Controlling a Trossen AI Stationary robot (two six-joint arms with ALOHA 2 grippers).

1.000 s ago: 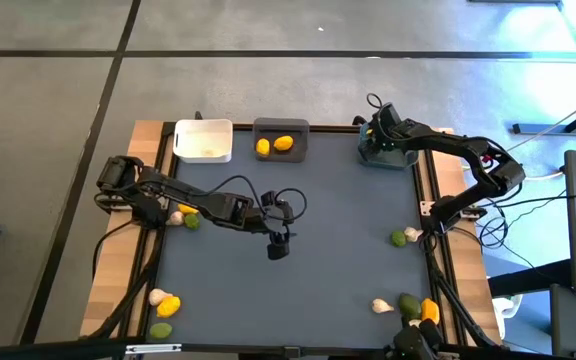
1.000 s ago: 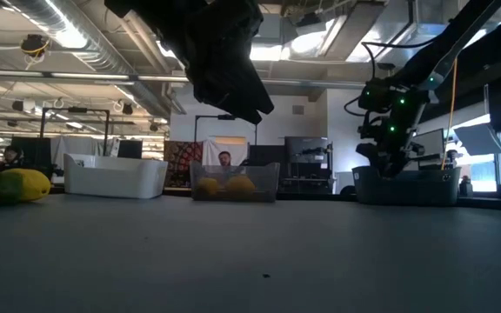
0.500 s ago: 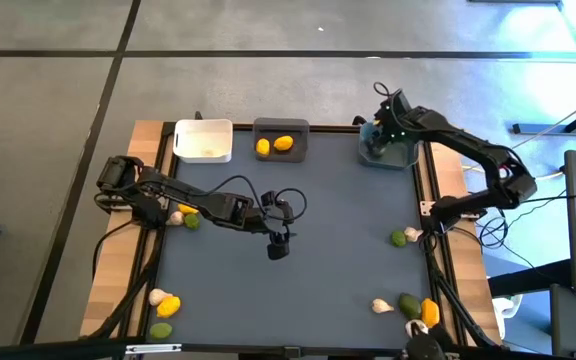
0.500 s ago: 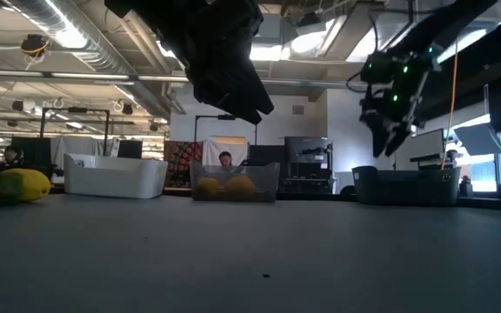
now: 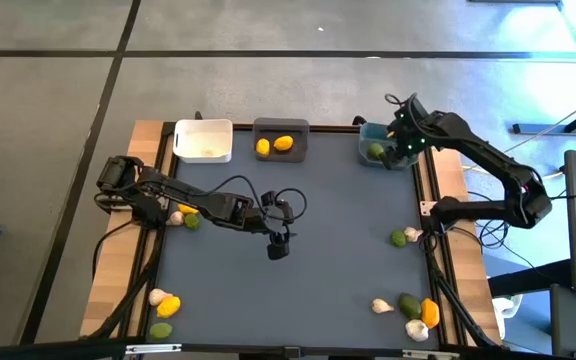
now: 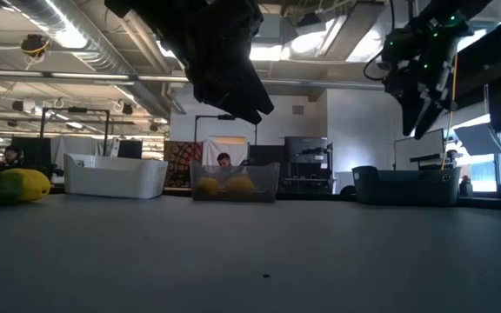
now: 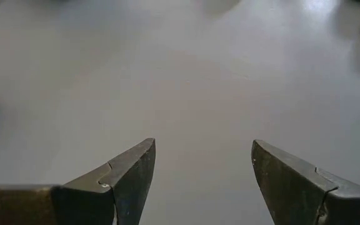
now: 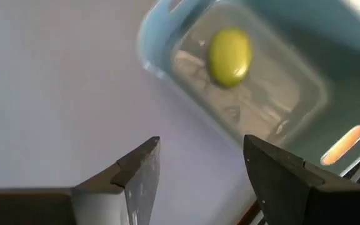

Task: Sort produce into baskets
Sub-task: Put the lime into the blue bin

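Note:
Three baskets stand along the far edge. The white one (image 5: 203,140) looks bare. The dark grey one (image 5: 281,140) holds two yellow fruits (image 5: 273,145). The teal one (image 5: 381,148) holds a green lime (image 5: 375,151), which also shows in the right wrist view (image 8: 230,55). My right gripper (image 5: 400,143) hangs open above the teal basket's right side, holding nothing (image 8: 199,169). My left gripper (image 5: 278,245) hovers open over the bare middle of the table (image 7: 202,165).
Loose produce lies in clusters. There are three pieces by the left arm (image 5: 184,216) and three at the near left corner (image 5: 163,310). A lime and a garlic lie at the right edge (image 5: 403,237). Several pieces lie at the near right corner (image 5: 410,310).
My right gripper has risen out of the teal basket and drawn back toward the table's right edge, tipping more steeply downward. The green lime now lies uncovered in that basket.

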